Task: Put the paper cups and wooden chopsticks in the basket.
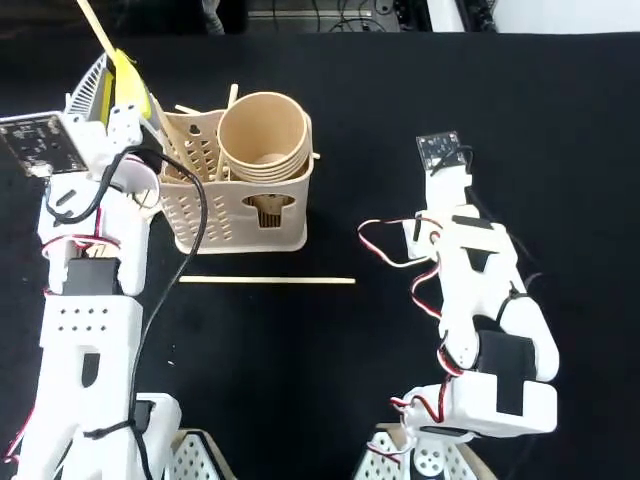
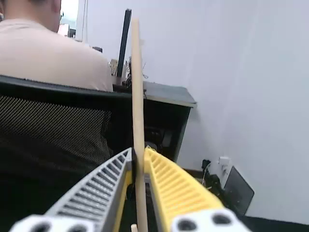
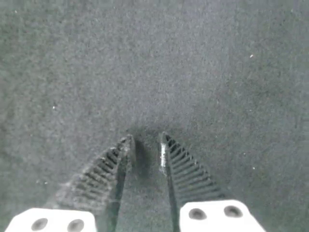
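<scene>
Black table point(image 1: 560, 120): basket point(image 1: 235, 225) holds cups point(image 1: 262, 130) and chopsticks point(image 1: 232, 97); left gripper point(image 2: 137, 159) clamps 1 chopstick point(image 2: 136, 87), right gripper point(image 3: 146, 142) gapes slightly, empty.

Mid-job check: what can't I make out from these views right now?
High view: the held chopstick runs off the top edge, so its far end is cut off.
Left wrist view: the bottom edge cuts off that chopstick's lower end.
High view: the basket wall and the paper cups hide the count of chopsticks inside.
High view: the cups are nested, so their number is unclear.
</scene>
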Available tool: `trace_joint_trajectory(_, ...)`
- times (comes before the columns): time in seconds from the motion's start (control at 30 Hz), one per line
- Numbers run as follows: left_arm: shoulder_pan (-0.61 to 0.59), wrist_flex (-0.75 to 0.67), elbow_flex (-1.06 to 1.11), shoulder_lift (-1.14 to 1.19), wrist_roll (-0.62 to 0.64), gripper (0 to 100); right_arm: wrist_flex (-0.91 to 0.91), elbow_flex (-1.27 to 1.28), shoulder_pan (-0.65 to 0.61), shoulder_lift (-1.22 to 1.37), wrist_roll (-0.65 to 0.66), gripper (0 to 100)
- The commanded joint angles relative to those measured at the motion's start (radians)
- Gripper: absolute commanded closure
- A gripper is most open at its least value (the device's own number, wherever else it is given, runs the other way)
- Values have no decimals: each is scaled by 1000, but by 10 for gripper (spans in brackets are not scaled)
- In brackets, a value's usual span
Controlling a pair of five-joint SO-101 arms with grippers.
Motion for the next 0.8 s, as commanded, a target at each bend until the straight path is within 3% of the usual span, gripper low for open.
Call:
trace_joint_trajectory(0.0,-7,49,7,-2,9,958,-8,-4,-12,-45,11,907)
trace_joint_trajectory(0.13,18,285,-51,-14,11,814,-9,-4,-12,-45,11,907)
trace_joint_trajectory(0.37,8,425,-137,-43,2,808,-9,-4,-12,-45,11,907)
trace_joint_trajectory(0.57,-223,672,-320,-57,-34,812,-11,-4,-12,-45,11,907)
trace_joint_trajectory(0.77,-478,769,-429,186,-133,812,-11,-4,-14,-45,11,907)
